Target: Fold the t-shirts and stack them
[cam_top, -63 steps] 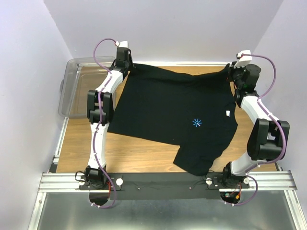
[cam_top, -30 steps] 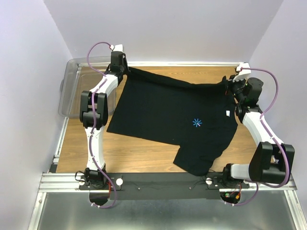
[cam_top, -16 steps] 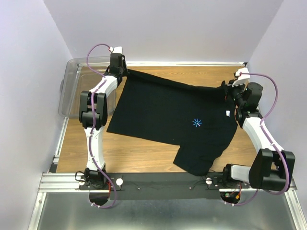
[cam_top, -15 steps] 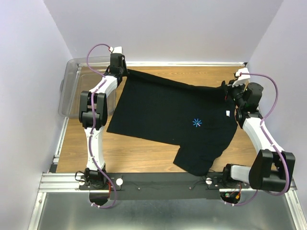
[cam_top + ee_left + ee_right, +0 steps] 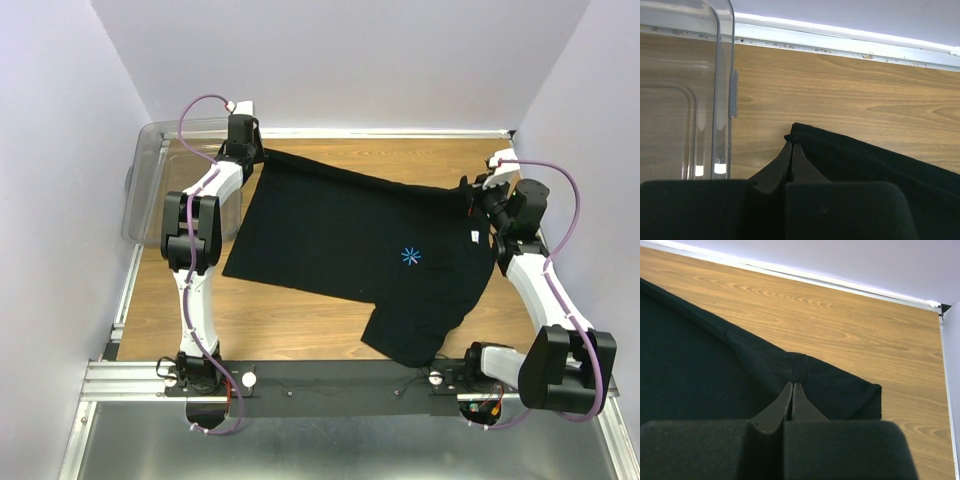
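Observation:
One black t-shirt point(image 5: 350, 240) lies spread on the wooden table, with a light-blue starburst logo point(image 5: 411, 256) and a small white tag point(image 5: 474, 237). My left gripper point(image 5: 262, 152) is shut on its far left corner, seen pinched in the left wrist view point(image 5: 791, 143). My right gripper point(image 5: 471, 190) is shut on a fold of cloth near the far right sleeve, seen in the right wrist view point(image 5: 792, 384). The far edge of the shirt runs taut between the two grippers. A near sleeve point(image 5: 410, 340) reaches the front rail.
A clear plastic bin point(image 5: 150, 180) stands at the far left, its rim close to my left gripper in the left wrist view point(image 5: 722, 75). A metal rail point(image 5: 350, 378) runs along the near edge. Walls close in at the back and right.
My right gripper has moved nearer and slightly left with the shirt's right corner, lowering that end of the far edge. My left gripper has shifted a little left and nearer.

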Controlling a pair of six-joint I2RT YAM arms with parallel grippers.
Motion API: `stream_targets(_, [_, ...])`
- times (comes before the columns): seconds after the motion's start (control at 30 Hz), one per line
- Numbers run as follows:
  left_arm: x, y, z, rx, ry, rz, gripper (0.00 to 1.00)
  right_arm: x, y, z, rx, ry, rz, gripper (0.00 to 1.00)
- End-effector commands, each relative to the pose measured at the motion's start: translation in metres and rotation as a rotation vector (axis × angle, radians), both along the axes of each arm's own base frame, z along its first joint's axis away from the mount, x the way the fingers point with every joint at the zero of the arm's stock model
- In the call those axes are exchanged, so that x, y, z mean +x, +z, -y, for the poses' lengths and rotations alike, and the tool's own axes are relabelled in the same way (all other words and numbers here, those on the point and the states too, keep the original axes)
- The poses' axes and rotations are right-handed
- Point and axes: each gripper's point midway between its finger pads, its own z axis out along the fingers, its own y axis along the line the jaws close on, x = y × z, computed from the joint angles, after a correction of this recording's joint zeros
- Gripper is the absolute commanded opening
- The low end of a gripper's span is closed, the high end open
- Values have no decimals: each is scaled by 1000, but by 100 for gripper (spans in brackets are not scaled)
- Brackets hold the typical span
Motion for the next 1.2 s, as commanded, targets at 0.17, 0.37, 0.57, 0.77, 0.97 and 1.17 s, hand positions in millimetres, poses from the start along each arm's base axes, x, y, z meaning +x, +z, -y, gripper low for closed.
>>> stream_targets(0.17, [-2, 29, -15, 30, 33, 61, 0, -13, 3, -6, -7, 38, 4, 1])
stream_targets(0.37, [-4, 24, -17, 35, 38, 49, 0, -17, 3, -10, -3, 59, -7, 1])
stream_targets(0.57, [-5, 21, -17, 38, 35, 38, 0, -23, 1, -15, 2, 88, -19, 1])
stream_targets(0.77, [-8, 17, -18, 41, 36, 27, 0, -29, 0, -18, -2, 104, -26, 1])
stream_targets(0.97, [-12, 15, -20, 36, 44, 15, 0, -33, -3, -22, -1, 130, -40, 0])
stream_targets(1.17, [-22, 49, -12, -5, 2, 83, 41, -37, -12, -24, -5, 145, -67, 1])
